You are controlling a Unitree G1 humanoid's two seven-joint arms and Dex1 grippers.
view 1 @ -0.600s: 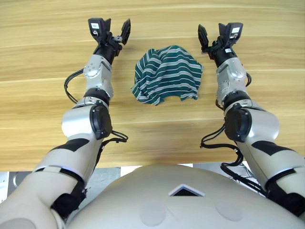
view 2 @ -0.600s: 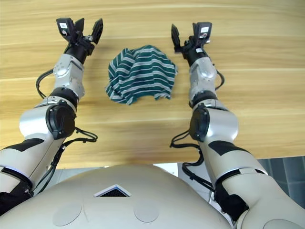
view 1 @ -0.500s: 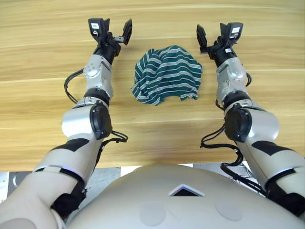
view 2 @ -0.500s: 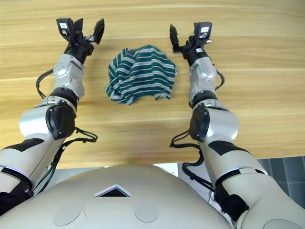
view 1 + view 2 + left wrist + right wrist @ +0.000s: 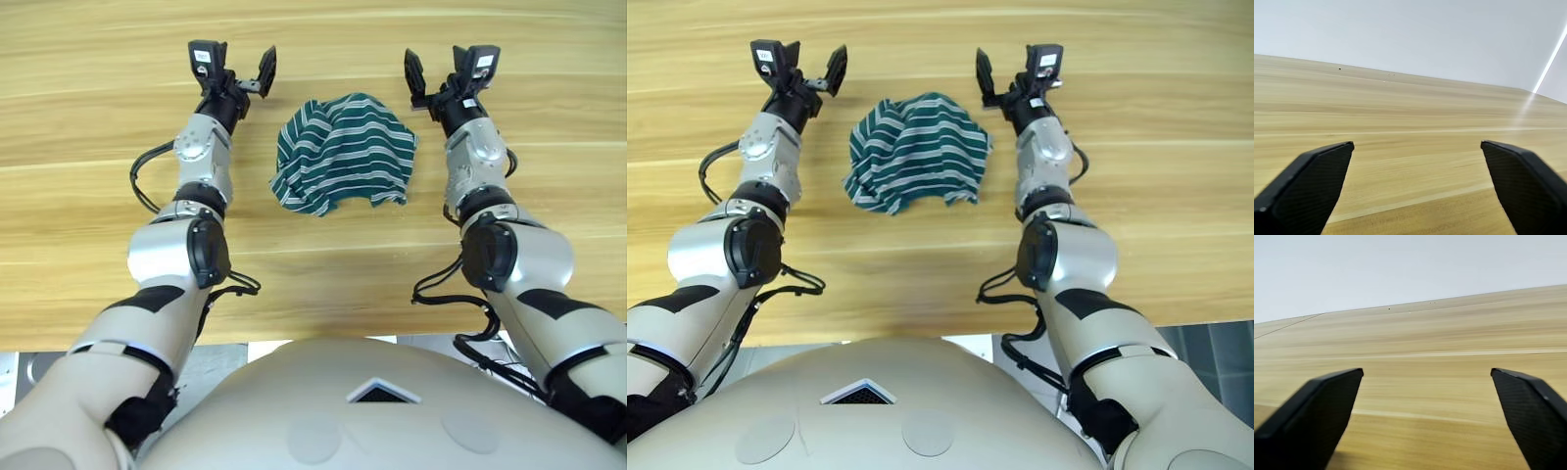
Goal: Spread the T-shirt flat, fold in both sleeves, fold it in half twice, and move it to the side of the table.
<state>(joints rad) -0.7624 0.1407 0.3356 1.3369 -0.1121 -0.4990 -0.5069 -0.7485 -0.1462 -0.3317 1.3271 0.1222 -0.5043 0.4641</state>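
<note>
Symmetrically, left pincer [image 5: 242,62] and right pincer [image 5: 437,70] hover spread apart, flanking the crumpled T-shirt [image 5: 343,152].

- A wide table [image 5: 323,284] of light wood is seen, its grain running from side to side.
- The top is made up of long boards, and pale seams [image 5: 1400,131] are shown between them.
- A few small dark specks [image 5: 1339,68] are noted near the table's far edge.
- A plain, pale wall [image 5: 1400,34] is seen behind the far edge, without any marks.
- A thin, bright streak of light [image 5: 1553,54] is seen slanting down the wall, and a faint glare [image 5: 1525,105] is cast on the wood beneath it.
- A dark grey floor [image 5: 1215,343] is glimpsed below the table's near edge.
- The table top is evenly and softly lit.
</note>
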